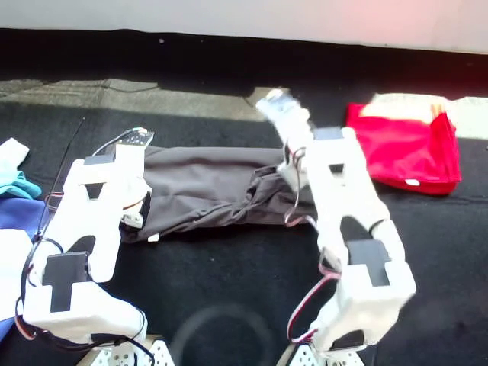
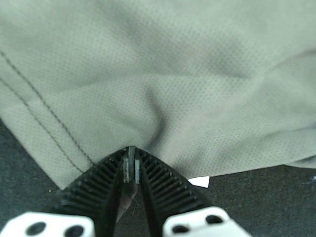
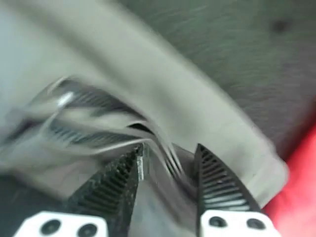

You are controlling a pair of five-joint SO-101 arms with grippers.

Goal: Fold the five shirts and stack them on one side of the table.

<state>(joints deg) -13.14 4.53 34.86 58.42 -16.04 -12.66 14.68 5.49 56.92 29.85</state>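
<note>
A grey shirt (image 1: 206, 191) lies stretched across the middle of the dark table, bunched at its right end. My left gripper (image 1: 136, 219) is at the shirt's left end. In the left wrist view its jaws (image 2: 129, 160) are shut on a pinch of the grey shirt (image 2: 187, 84) near the stitched hem. My right gripper (image 1: 292, 171) is over the bunched right end. The right wrist view shows it open (image 3: 168, 158), with folds of the grey shirt (image 3: 163, 98) between and beyond its fingers.
A folded red shirt (image 1: 412, 152) lies at the right. At the left edge sit blue (image 1: 19, 213), teal (image 1: 17, 185) and white (image 1: 9, 152) cloth. The red shirt (image 3: 301, 197) also shows beside the right gripper.
</note>
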